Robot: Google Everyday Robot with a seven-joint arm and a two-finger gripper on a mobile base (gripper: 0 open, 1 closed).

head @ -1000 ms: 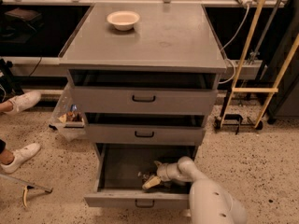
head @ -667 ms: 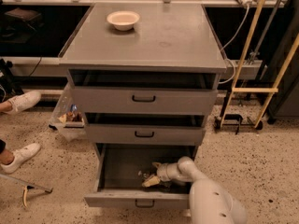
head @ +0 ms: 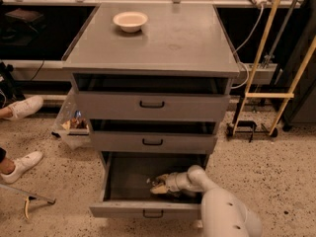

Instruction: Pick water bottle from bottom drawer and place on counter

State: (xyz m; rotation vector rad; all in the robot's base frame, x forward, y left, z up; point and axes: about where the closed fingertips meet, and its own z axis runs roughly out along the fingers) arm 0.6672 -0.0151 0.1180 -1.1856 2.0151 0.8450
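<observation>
The bottom drawer is pulled open, its dark handle at the front. My arm reaches into it from the lower right. The gripper is low inside the drawer, right of its middle, pointing left. The water bottle shows only as a small pale shape at the gripper's tip, mostly hidden by it. I cannot tell whether it is lifted or rests on the drawer floor. The counter is the flat grey cabinet top above.
A white bowl stands at the counter's back left. The two upper drawers are slightly open. A clear bin and a person's white shoes are at the left. A yellow frame stands at the right.
</observation>
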